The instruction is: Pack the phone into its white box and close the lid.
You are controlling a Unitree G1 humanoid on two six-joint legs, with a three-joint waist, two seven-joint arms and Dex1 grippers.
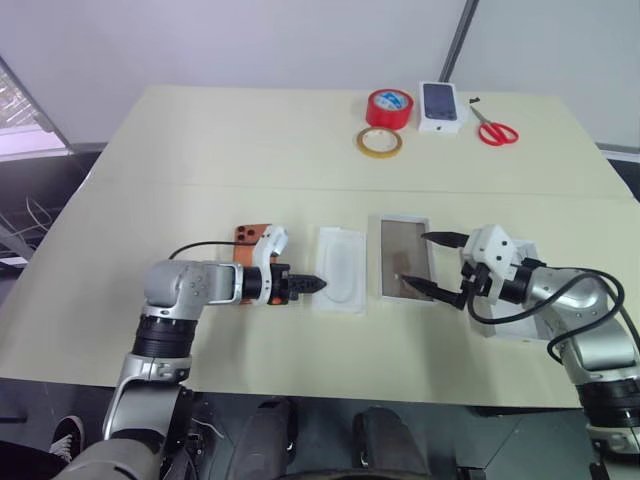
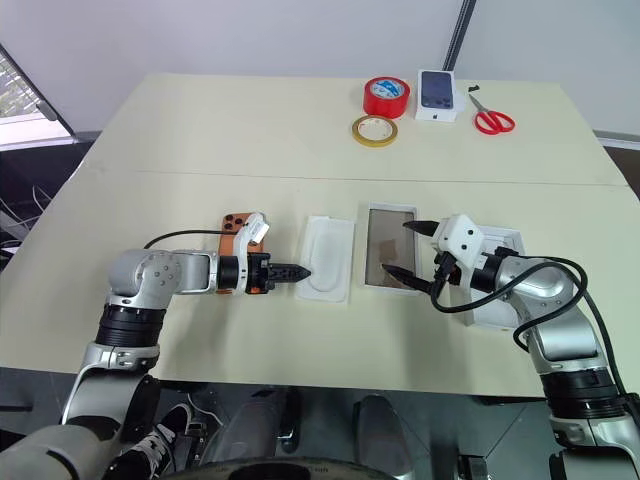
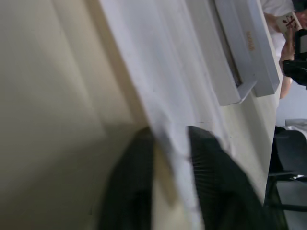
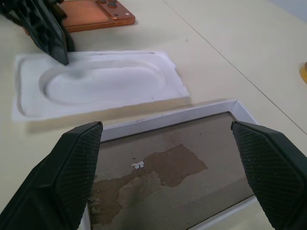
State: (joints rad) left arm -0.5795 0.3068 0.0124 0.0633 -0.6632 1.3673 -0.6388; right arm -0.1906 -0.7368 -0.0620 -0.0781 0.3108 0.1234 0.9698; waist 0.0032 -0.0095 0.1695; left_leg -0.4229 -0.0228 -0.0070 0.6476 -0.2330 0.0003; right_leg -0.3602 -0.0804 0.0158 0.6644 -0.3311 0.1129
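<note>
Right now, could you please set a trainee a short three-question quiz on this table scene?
1. True or false: the phone lies inside the white box.
2. Which pincer is shut: left or right?
3. What lies between the left pincer and the white box?
(a) insert
(b) scissors
(c) tape roll

Key: 1 false; 2 left, closed at the insert's edge; 3 a.

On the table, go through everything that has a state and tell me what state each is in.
white box: open, empty, lid off.
lid: off, lying under the right arm.
phone: unpacked, flat on the table.
white insert: out of the box, its edge pinched.
left gripper: shut on the white insert.
right gripper: open over the white box.
</note>
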